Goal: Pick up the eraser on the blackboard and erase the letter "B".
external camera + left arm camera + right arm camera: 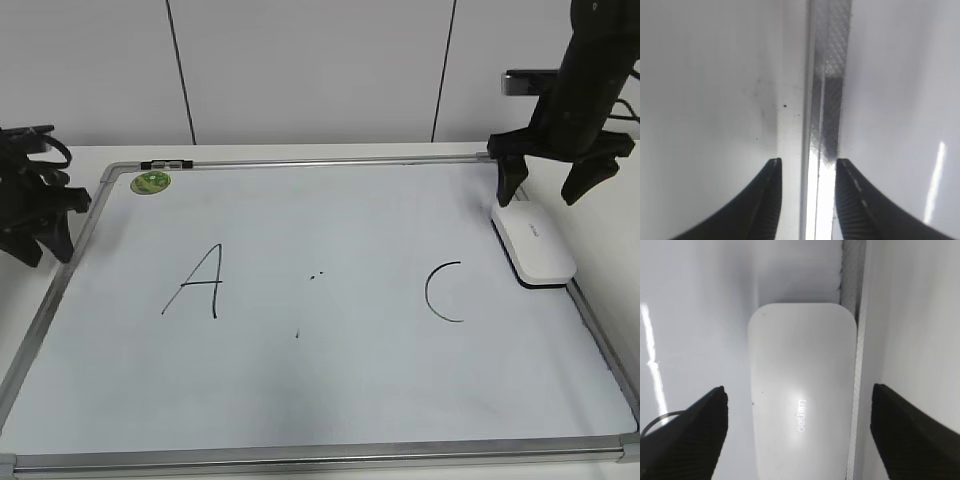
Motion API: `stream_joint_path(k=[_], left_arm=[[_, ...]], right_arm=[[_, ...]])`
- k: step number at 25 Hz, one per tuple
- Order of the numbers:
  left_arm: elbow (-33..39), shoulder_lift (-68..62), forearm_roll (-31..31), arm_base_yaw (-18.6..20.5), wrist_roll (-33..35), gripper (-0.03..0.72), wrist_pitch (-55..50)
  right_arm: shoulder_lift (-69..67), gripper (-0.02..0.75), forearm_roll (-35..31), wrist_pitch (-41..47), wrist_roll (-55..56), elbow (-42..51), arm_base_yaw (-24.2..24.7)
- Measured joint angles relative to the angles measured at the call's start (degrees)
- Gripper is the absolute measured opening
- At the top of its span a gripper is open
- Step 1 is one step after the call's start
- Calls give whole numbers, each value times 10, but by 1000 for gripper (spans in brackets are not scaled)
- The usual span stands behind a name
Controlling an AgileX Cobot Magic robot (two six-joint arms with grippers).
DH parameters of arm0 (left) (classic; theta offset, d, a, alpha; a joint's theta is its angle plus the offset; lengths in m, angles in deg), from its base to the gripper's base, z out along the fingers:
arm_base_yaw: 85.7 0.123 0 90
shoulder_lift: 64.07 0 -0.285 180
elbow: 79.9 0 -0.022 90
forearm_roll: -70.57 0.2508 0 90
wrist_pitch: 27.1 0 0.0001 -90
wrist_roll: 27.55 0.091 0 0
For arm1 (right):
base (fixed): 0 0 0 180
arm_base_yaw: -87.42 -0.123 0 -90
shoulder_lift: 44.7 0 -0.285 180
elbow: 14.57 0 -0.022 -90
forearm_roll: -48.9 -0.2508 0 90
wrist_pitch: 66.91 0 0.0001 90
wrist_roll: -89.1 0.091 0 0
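Observation:
The blackboard is a white dry-erase board in a grey frame, lying flat. It bears a black "A" and a black "C". No letter "B" shows between them, only a few small black specks. The eraser is a flat white block lying on the board's right edge, and it also shows in the right wrist view. My right gripper hangs open just above the eraser's far end, its fingers on either side. My left gripper is open and empty over the board's left frame.
A small green round magnet sits at the board's top left corner. The grey frame rail runs between the left fingers, and it runs beside the eraser. A white wall stands behind the table.

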Motion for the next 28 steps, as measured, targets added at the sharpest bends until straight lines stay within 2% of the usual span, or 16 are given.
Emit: stream_joint_path(k=[6, 9, 14, 21, 24, 28], left_arm=[[-5, 51, 11, 0, 0, 436, -18], [-5, 68, 14, 0, 0, 481, -45], [-5, 109, 16, 0, 0, 492, -58], [5, 197, 59, -20, 0, 494, -59], [46, 251, 86, -42, 0, 494, -41], [163, 345, 93, -73, -12, 495, 32]], right_arm=[[47, 662, 4, 0, 15, 0, 0], [63, 637, 4, 1, 21, 1, 0], [110, 568, 2, 1, 21, 45, -1], [213, 553, 1, -6, 32, 163, -16], [262, 544, 3, -50, 43, 222, -20], [319, 541, 4, -120, 54, 293, -31]])
